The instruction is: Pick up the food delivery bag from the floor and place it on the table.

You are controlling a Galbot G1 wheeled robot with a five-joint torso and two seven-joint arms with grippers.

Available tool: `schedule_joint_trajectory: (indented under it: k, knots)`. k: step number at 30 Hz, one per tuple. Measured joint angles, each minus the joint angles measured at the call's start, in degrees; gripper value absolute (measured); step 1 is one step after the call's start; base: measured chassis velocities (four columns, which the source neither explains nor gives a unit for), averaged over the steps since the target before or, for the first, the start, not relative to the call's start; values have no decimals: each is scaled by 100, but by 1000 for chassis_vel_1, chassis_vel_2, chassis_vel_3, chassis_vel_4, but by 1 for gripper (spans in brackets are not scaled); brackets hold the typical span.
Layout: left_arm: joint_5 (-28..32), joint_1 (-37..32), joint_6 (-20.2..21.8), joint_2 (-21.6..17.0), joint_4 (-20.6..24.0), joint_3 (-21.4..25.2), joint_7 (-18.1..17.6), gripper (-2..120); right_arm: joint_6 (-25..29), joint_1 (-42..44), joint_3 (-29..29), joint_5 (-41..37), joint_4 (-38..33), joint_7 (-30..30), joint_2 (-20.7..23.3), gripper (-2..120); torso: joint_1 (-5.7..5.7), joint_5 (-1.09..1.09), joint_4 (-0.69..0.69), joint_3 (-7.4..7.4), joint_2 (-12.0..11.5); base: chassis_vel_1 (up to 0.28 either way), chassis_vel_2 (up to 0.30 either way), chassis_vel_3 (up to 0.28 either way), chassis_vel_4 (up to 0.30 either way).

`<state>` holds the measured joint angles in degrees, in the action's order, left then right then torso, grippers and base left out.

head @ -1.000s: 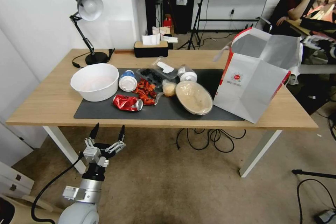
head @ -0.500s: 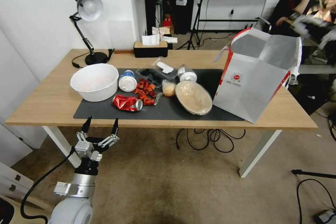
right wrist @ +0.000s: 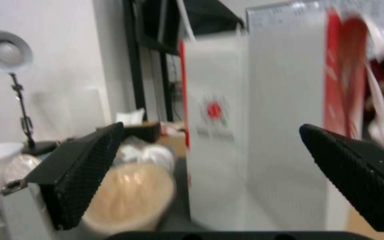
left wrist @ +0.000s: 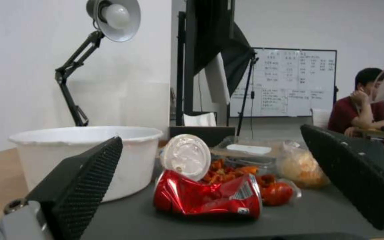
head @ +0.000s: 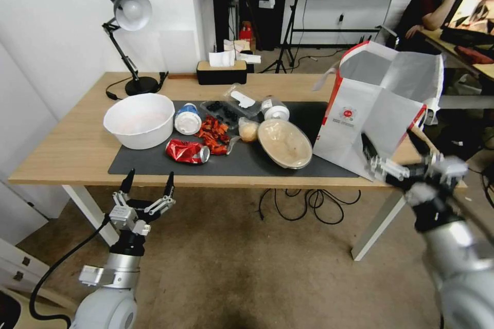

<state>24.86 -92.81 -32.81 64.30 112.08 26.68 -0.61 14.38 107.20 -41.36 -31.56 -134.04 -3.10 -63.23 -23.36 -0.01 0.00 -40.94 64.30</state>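
The left hand (head: 146,185) hangs below the front edge of the surface (head: 72,149), near its front left corner, fingers spread wide and holding nothing. Above it, toward the left edge, sits a white bowl (head: 139,120); a crushed red can (head: 188,151) lies just beside the bowl on the dark mat (head: 154,164), with a lidded cup (head: 187,119) behind the can and a round covered dish (head: 285,142) farther along toward the middle.

The food delivery bag (head: 378,110) stands upright on the surface at its front right corner, partly on the mat, mouth open, its near bottom edge close to the front edge. The right hand (head: 406,157) is just in front of that corner, fingers wide apart and empty, pointing at the bag's lower face; the right wrist view has the bag (right wrist: 254,133) squarely between the two spread fingers.

The likely trouble lies at that corner. The bag looks light and tall, so a brush from the right hand could tip it or drag it off the front edge. Pushed the other way, it could shove the covered dish.
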Motion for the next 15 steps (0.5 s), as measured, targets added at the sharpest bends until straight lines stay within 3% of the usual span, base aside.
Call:
schedule_joint_trajectory:
  k: [7,15]
  knots:
    - [-331,-64,62,-16,-66,-10,36,100,416,504,296,475,356,-313,-496,100,-1,0,0,0,0,0,0,0,0]
    - [-312,-126,53,-59,-142,10,19,100,451,327,430,664,695,-660,-557,100,-1,1,0,-1,0,0,0,0,0]
